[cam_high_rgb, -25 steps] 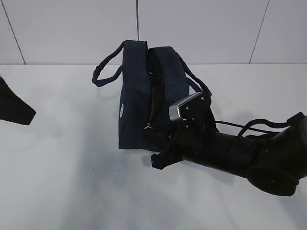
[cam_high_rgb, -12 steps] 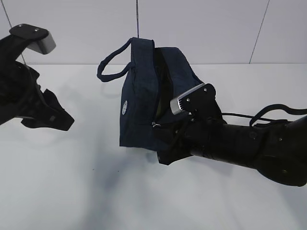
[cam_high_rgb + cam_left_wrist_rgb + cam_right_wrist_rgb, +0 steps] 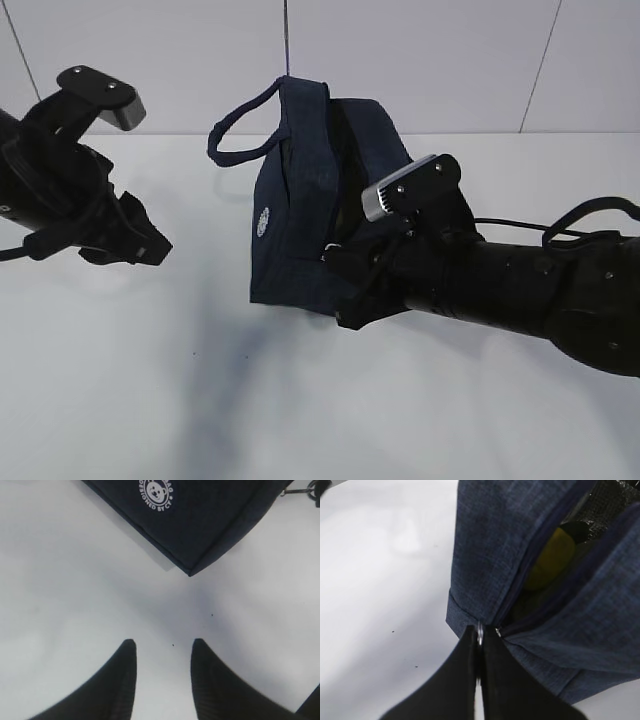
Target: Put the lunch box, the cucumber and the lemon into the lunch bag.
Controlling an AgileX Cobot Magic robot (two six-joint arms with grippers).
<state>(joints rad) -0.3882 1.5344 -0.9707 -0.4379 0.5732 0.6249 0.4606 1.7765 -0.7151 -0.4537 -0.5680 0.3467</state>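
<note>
White table [image 3: 150, 380], right arm [image 3: 500, 290] low, fingers [image 3: 470, 680] pinching zipper pull [image 3: 480, 632]

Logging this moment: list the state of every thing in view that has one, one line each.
lunch bag: standing on the table, top zipper open
lemon: inside the bag, seen through the opening
zipper pull: pinched by the right hand
right hand: shut on the pull
left hand: open, empty, apart from the bag
</note>
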